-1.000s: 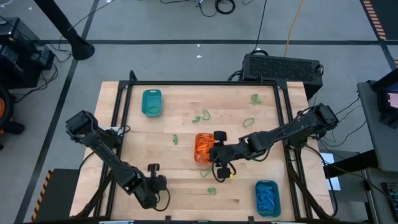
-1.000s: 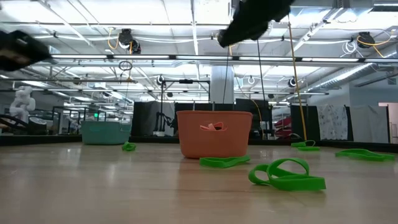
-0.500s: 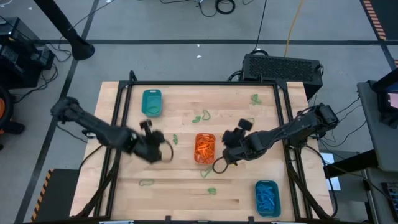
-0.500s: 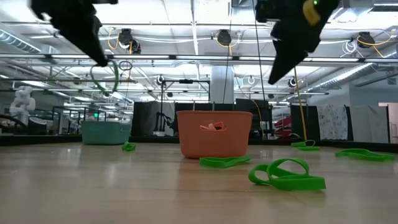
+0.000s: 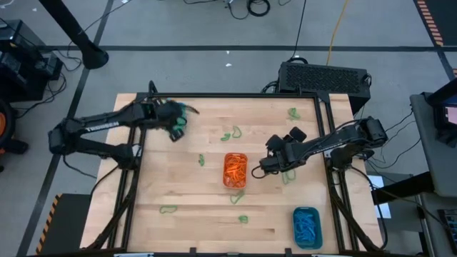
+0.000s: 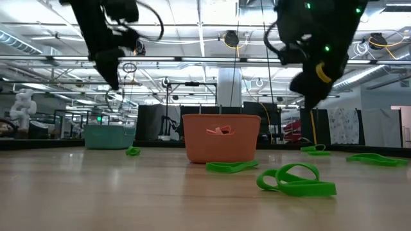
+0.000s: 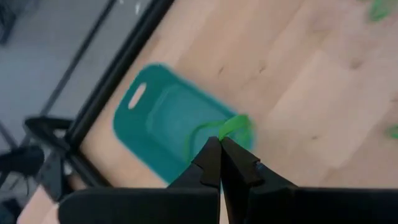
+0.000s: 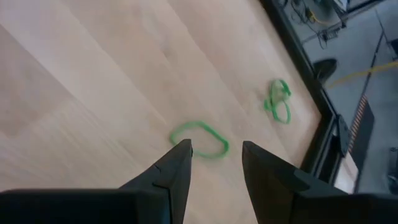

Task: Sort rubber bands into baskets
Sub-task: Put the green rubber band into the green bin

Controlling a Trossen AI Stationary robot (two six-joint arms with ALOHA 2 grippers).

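My left gripper point(image 5: 177, 121) hangs over the teal basket point(image 5: 171, 114) at the table's far left, shut on a green rubber band point(image 7: 235, 127). The low view shows that gripper point(image 6: 115, 82) high above the basket point(image 6: 108, 136). My right gripper point(image 5: 265, 166) is open above the table, just right of the orange basket point(image 5: 235, 170), which holds orange bands. In the right wrist view a loose green band point(image 8: 200, 138) lies flat on the wood just beyond its fingertips point(image 8: 216, 149). A blue basket point(image 5: 307, 226) with blue bands stands at the near right. My left gripper pinches the green band at one spot on its loop point(image 7: 227, 132) between its two fingertips. The fingers slant down from the table's left side. The rest of the loop sticks out past the tips and hangs slack, lifted clear above the teal basket point(image 7: 165, 118).
Loose green bands lie on the wood at the far middle point(image 5: 230, 134), the far right point(image 5: 293, 112), left of the orange basket point(image 5: 201, 160) and toward the near edge point(image 5: 168, 209), point(image 5: 243, 219). A black frame point(image 5: 228, 94) rims the table.
My left gripper has swung from the near left of the table up and to the far left, carrying a green band lifted clear, and now hangs over the teal basket. My right gripper has moved from the orange basket's near side toward the right, tipping downward and staying open.
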